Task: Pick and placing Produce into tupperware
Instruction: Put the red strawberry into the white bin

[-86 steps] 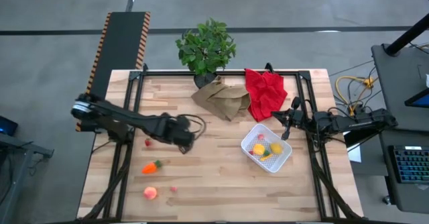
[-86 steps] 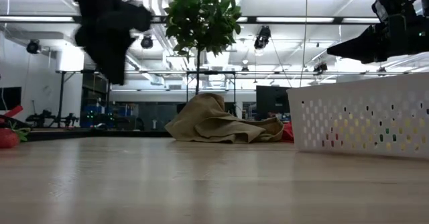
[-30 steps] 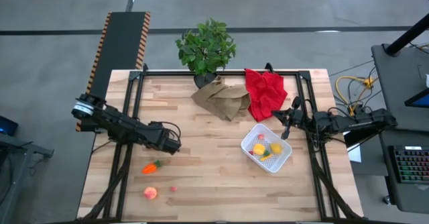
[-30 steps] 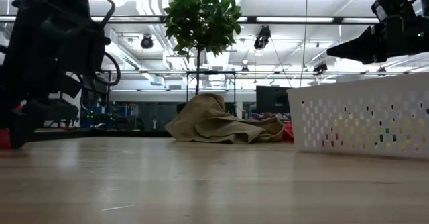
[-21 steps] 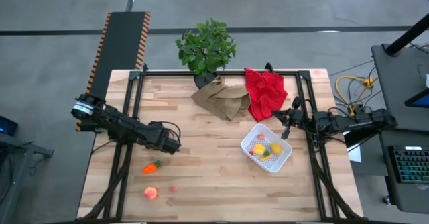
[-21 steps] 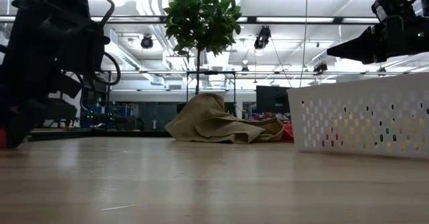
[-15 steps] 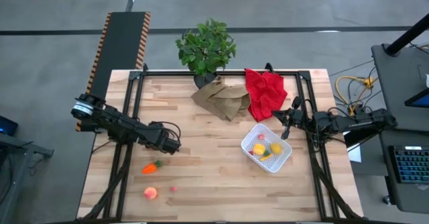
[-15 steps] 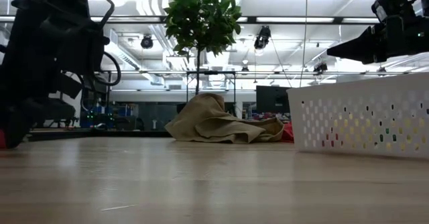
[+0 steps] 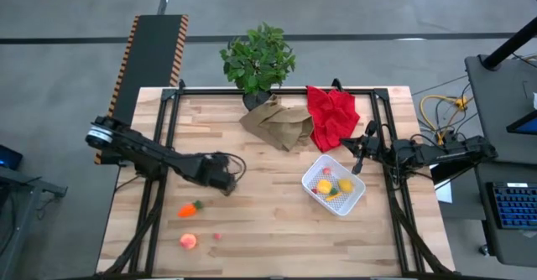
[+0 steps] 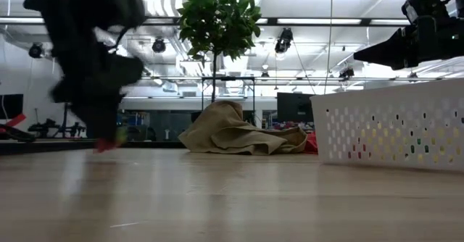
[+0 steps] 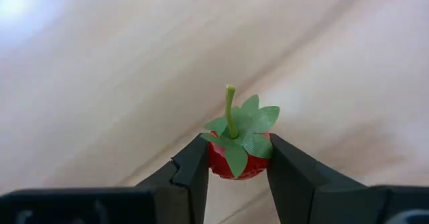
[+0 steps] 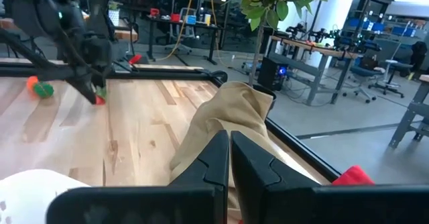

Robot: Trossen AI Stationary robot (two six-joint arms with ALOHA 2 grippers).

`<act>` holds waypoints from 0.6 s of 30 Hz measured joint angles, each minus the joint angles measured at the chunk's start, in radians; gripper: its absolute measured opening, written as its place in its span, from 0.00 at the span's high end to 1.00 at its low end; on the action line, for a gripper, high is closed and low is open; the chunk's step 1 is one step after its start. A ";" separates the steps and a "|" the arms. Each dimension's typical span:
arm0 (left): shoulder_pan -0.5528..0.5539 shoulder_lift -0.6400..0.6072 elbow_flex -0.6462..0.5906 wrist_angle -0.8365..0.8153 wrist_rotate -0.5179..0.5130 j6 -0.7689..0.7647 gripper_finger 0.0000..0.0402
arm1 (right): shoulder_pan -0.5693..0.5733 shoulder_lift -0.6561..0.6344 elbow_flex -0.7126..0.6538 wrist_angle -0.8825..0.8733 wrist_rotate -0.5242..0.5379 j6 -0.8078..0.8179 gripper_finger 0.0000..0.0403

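A small red berry (image 11: pixel 234 162) with green leaves and a stem sits between the fingers of my left gripper (image 9: pixel 225 182), left of the table's middle; the low view shows it under that gripper (image 10: pixel 107 145). The white tupperware (image 9: pixel 352 198) stands right of centre with yellow and orange produce inside. An orange carrot (image 9: pixel 189 208), a peach (image 9: pixel 188 241) and a tiny red berry (image 9: pixel 216 236) lie on the wood near the front left. My right gripper (image 9: pixel 361 152) waits shut at the tupperware's far right corner. My left gripper pinches the berry's two opposite sides (image 11: pixel 216 162) between its two fingers (image 11: pixel 191 174). The fingers come from above, slanting steeply down. The berry is lifted clear of the table, its leaves and stem (image 11: pixel 230 106) pointing away from the fingers.
A potted plant (image 9: pixel 258 58), a brown cloth and a red cloth (image 9: pixel 332 116) sit along the far edge. Bare wood lies between my left gripper and the tupperware.
My left gripper has risen from the table and gone toward the right edge, turning its wrist as it went. The berry has come up with it, clear of the wood.
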 joint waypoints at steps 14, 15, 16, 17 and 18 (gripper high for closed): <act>0.048 -0.012 -0.001 1.054 0.073 0.764 0.74 | 0.000 0.000 0.000 0.000 0.000 0.002 0.98; 0.057 -0.012 -0.001 1.080 0.075 0.783 0.74 | 0.000 0.000 0.000 0.000 0.000 0.002 0.98; 0.067 -0.004 0.000 1.110 0.075 0.797 0.74 | 0.000 0.000 0.000 0.000 0.000 0.002 0.98; 0.078 0.004 0.006 1.127 0.076 0.801 0.74 | 0.000 0.000 0.000 0.000 0.000 0.001 0.98; 0.089 0.009 0.007 1.127 0.079 0.801 0.74 | 0.000 0.000 0.000 0.001 0.000 -0.004 0.98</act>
